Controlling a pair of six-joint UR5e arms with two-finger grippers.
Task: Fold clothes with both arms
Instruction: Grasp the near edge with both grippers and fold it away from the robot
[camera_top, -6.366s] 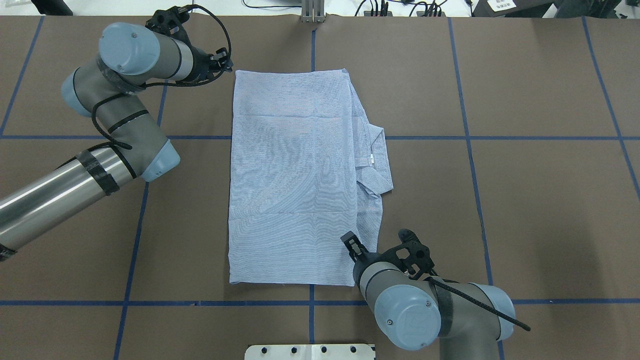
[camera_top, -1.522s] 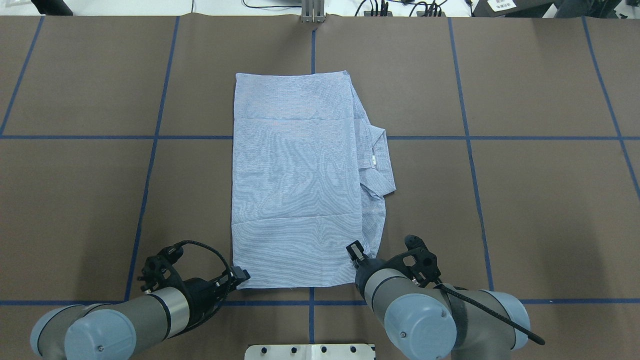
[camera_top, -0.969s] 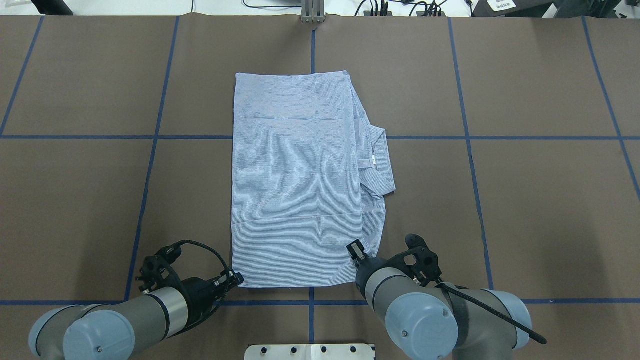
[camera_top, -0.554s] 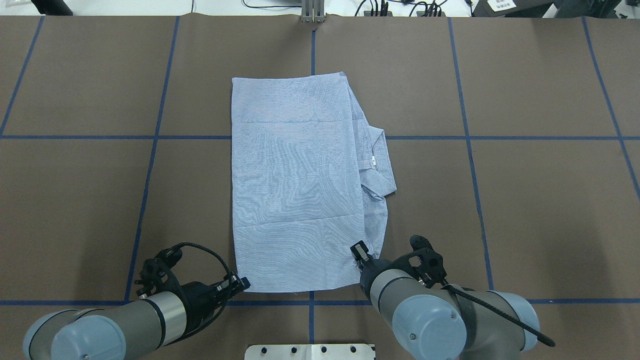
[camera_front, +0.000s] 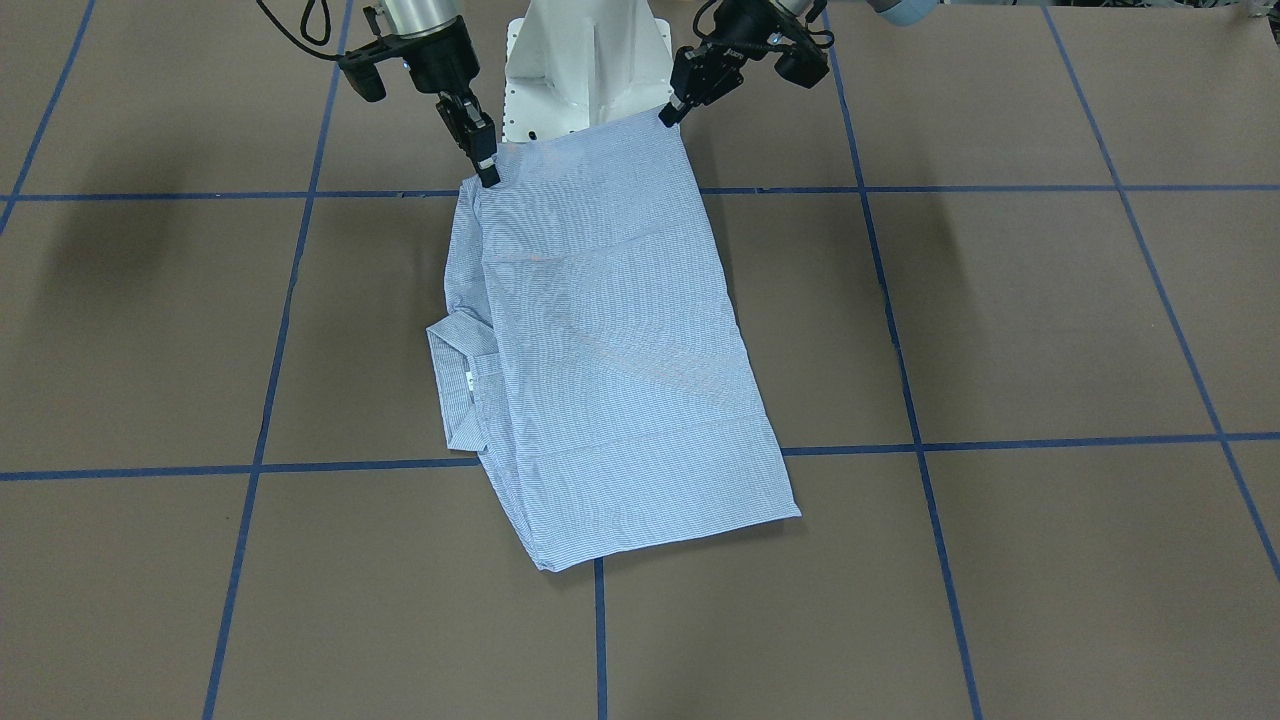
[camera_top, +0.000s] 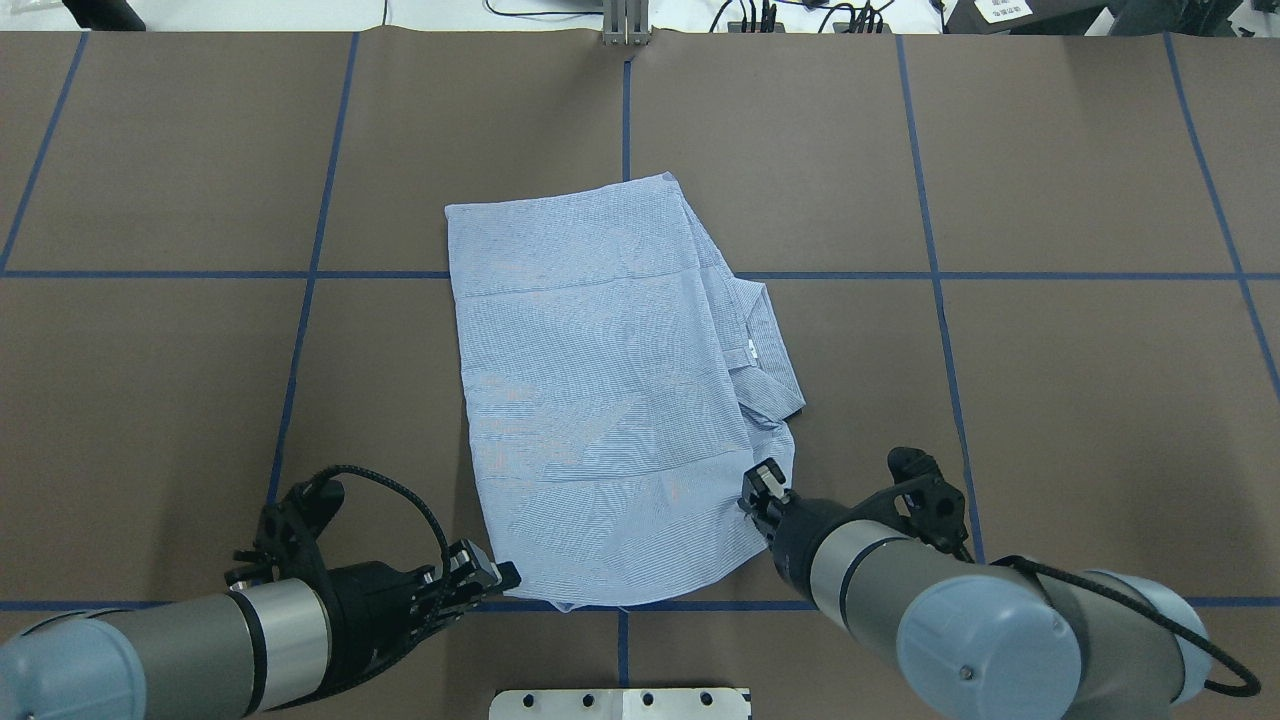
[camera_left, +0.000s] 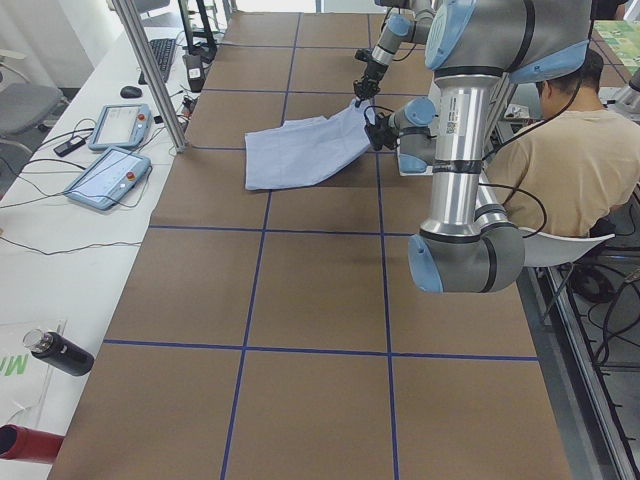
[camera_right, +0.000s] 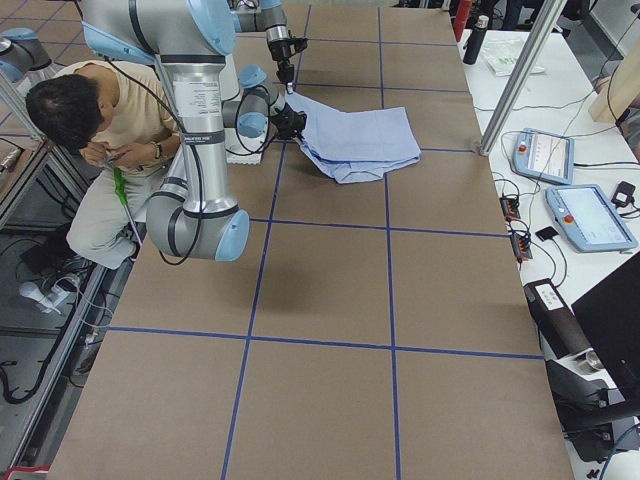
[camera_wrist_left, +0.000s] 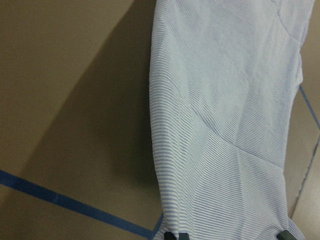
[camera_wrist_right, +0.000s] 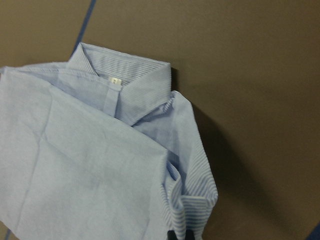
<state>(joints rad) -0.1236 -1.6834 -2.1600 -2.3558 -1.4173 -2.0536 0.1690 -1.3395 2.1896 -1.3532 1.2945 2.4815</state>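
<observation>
The light blue striped shirt lies folded in a long rectangle on the brown table, its collar and white neck label sticking out on the right side. My left gripper is shut on the shirt's near left corner. My right gripper is shut on its near right corner. In the front-facing view the left gripper and right gripper hold the near edge of the shirt raised off the table, while the far part rests on it. The right wrist view shows the collar.
The white pedestal base stands just behind the held edge. Blue tape lines cross the table. A seated operator is beside the robot. Teach pendants and bottles lie along the far table edge.
Both grippers closed on the near corners, then lifted and pulled them toward the robot. The shirt slid nearer and turned slightly, its far edge now slanted.
</observation>
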